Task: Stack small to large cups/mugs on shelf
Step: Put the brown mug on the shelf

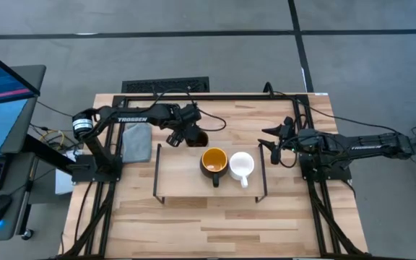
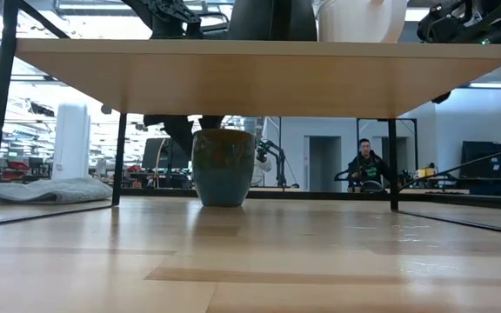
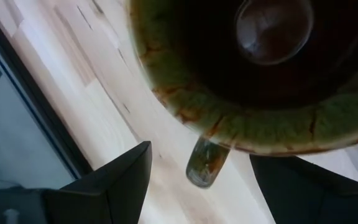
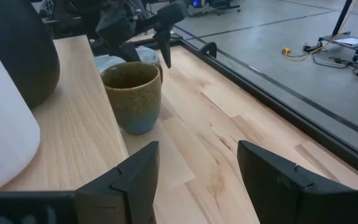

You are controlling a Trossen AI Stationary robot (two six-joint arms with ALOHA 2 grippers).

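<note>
Hovering over the olive-brown mug (image 1: 197, 137): left end effector (image 1: 181, 135) sits just above it, fingers (image 3: 114, 180) spread apart, nothing held. The left wrist view looks straight down into the mug's dark inside, with its handle (image 3: 205, 163) showing between the two fingers.

Mug stands upright on the tabletop (image 1: 222, 224), just behind the shelf's (image 1: 183, 173) back edge, not on it. Dark mug with yellow-orange inside (image 1: 214, 162) and small white mug (image 1: 242, 165) are already on the shelf, side by side and touching or nearly so, toward its right half. Left part of the shelf board is bare.

Right end effector (image 1: 279, 144) waits beside the shelf's right end, fingers (image 4: 129, 180) apart, empty.

Step in hand, as I read it: grasp the olive mug and put it on the shelf next to the dark one, so the row runs small to large.

How to do it well:
- Descend straight; take one finger inside the rim and one outside, or pinch the handle. Handle is already lined up between the fingers.
- Close fully before lifting; glazed wall looks slippery.
- Lift clear above the shelf board edge and its wire legs (image 1: 158, 173) before translating.
- Set down left of the dark mug, leaving a gap so it isn't nudged.
- Keep it upright; release only once the base is seated.
</note>
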